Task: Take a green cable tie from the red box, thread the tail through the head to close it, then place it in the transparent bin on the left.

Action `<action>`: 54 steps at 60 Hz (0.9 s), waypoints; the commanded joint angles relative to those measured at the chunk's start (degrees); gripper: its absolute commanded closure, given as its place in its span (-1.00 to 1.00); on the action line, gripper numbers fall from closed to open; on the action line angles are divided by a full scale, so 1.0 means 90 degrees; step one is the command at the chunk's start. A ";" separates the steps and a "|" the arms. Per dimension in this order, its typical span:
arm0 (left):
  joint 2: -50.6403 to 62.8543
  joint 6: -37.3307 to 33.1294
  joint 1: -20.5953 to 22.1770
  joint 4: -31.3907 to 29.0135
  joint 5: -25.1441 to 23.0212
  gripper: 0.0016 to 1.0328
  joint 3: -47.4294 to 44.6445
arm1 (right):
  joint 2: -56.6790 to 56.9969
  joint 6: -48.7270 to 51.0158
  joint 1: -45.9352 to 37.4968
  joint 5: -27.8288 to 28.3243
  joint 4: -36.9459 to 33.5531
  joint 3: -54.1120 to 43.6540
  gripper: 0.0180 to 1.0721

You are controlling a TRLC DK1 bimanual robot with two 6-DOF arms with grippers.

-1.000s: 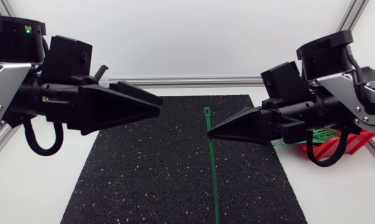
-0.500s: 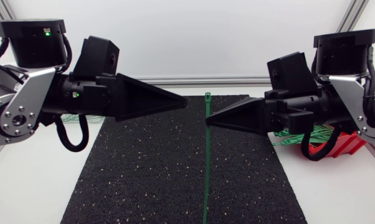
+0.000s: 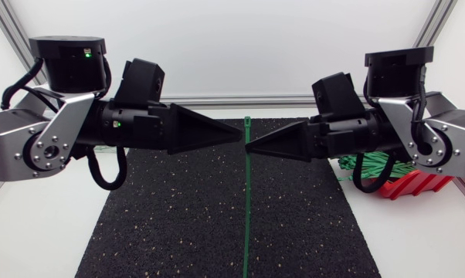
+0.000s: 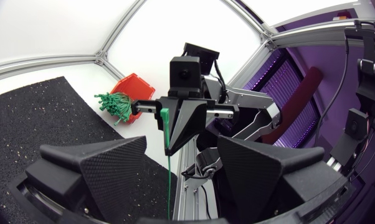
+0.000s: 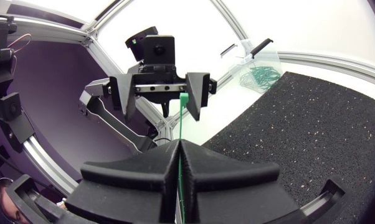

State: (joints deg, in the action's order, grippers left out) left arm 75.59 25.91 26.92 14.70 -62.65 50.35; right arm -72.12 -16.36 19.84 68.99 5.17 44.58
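Pinching green cable tie [image 3: 246, 202] near its head with right gripper [image 3: 249, 146] at frame centre; holding left gripper [image 3: 239, 137] released, gaping, just left of it.

Head cam fixed above, looks down on my mat [image 3: 178, 216]. L wrist cam faces right, close on right gripper [image 4: 170, 149]; R wrist cam faces left gripper [image 5: 163, 102]. All 3 share green cable tie [image 3: 246, 201].

Our right gripper [image 5: 179, 144] pinches the green cable tie [image 5: 182, 121], which rises from between its closed fingertips. Straight ahead, our left gripper [image 5: 163, 102] faces it, jaws spread. The transparent bin [image 5: 253, 65] sits farther off, beside it.
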 commanded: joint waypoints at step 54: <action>0.0292 0.0129 0.0076 0.0213 0.0008 0.34 -0.0028 | -0.0190 -0.0419 0.0364 0.0059 0.0432 -0.0090 0.88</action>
State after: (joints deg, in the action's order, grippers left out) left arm 77.43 25.93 27.46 15.55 -62.65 50.33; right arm -73.43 -18.48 22.46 69.06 8.01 44.97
